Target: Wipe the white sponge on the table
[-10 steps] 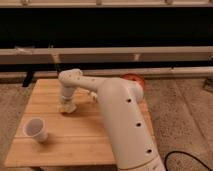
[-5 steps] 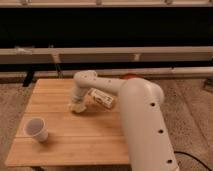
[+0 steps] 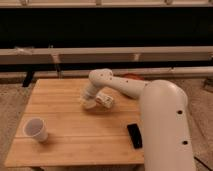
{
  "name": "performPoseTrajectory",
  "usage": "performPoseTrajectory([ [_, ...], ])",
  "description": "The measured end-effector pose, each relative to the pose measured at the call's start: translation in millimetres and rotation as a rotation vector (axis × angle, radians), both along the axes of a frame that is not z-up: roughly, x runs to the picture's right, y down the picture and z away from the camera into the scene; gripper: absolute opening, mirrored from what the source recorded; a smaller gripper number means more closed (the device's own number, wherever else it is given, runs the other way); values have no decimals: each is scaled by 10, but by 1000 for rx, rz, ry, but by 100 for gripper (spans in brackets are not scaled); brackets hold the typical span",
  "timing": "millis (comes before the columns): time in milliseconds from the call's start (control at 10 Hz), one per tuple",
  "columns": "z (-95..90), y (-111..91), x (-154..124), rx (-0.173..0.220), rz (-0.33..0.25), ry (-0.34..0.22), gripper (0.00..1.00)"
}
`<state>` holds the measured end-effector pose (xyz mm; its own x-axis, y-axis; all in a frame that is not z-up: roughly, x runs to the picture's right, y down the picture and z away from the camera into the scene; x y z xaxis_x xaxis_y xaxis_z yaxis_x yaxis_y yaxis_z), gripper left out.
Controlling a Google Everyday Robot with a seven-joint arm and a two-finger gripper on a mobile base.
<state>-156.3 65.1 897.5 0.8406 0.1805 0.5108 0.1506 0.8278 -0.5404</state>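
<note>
The table [image 3: 65, 147] is a light-brown plank top filling the lower left. My white arm reaches in from the lower right, bends at its elbow [image 3: 102, 77] and points down at the table's middle. The gripper [image 3: 90, 101] is a little above the table, shut on the white sponge [image 3: 88, 105], a small cream lump under it. The gripper's fingers are mostly hidden by the wrist and the sponge.
An oblong whitish packet [image 3: 105, 99] lies just right of the gripper. A white cup [image 3: 36, 129] stands at the front left. A flat black object [image 3: 134, 135] lies at the front right by the arm. An orange-red thing [image 3: 133, 76] sits behind the arm.
The gripper has moved to the right and a little up with the sponge under it. The arm has swung right, uncovering the black object. The cup has not moved.
</note>
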Motion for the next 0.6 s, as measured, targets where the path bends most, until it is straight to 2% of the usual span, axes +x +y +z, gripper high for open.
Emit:
performPoseTrajectory([
  [300, 85, -324, -386, 25, -2, -15, 0],
  [600, 147, -498, -648, 37, -31, -31, 0],
])
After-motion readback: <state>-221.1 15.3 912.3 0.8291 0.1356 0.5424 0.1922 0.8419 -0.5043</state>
